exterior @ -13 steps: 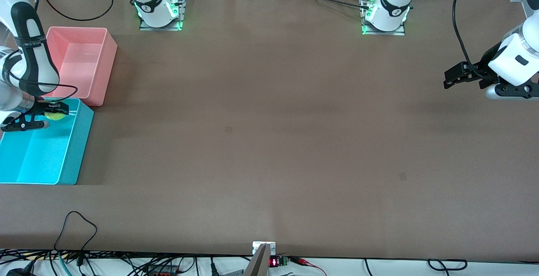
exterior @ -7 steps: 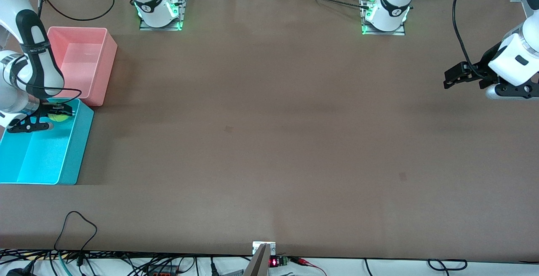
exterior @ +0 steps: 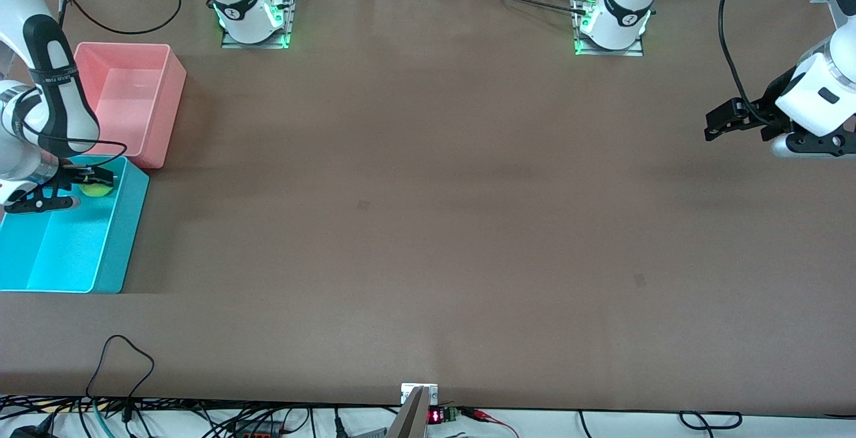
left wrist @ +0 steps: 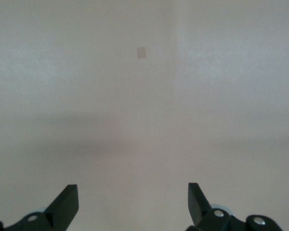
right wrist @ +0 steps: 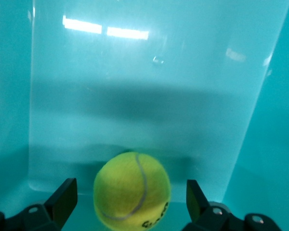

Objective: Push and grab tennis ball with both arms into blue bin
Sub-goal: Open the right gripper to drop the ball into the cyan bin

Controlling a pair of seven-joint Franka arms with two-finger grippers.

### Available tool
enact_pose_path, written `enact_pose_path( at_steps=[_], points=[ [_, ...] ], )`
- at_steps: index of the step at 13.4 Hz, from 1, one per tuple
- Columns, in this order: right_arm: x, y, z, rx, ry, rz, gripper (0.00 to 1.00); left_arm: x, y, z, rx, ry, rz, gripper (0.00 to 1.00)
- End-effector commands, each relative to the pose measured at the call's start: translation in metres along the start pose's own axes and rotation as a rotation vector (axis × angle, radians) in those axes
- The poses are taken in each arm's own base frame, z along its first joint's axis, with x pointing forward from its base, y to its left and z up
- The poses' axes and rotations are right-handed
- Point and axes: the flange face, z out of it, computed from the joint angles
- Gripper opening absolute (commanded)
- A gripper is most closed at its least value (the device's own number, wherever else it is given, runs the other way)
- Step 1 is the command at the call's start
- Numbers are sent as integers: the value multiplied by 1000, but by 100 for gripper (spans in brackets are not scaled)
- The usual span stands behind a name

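We are hovering the right gripper (exterior: 63,187) over the blue bin (exterior: 124,224), at its end beside the pink bin (exterior: 175,100). Its fingers are spread wide, and the tennis ball (right wrist: 132,190) is sitting loose between them, touching neither (it looks released, judging by the gap each side), inside the blue bin. Dark lettering is curving along the ball's lower edge, unreadable to us. Well apart from the blue bin, the left gripper (exterior: 725,119) is waiting over bare table (exterior: 428,224), fingers spread, holding nothing.
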Motion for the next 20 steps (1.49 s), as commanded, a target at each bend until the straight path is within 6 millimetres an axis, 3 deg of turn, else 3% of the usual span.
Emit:
enact_pose_path(
  at_steps=[1,3,9,11,14,16,20],
  points=[
    [3,2,-52,-17,71,-2,100,-3,1,-8,-8,6,2,100],
    [2,-4,-102,-14,111,-5,100,-3,0,-7,-3,4,2,100],
    [23,-116,-272,47,88,-73,100,-2,0,-7,1,6,4,100],
    [22,-153,-313,80,33,-49,100,-2,1,-7,3,6,7,100],
    [10,-191,-353,113,-3,4,100,-2,1,-7,3,6,9,100],
    [5,-209,-369,126,-40,-16,100,-2,1,-8,1,9,7,100],
    [16,-214,-379,121,-44,-41,100,-4,1,-7,-3,-2,7,100]
  ],
)
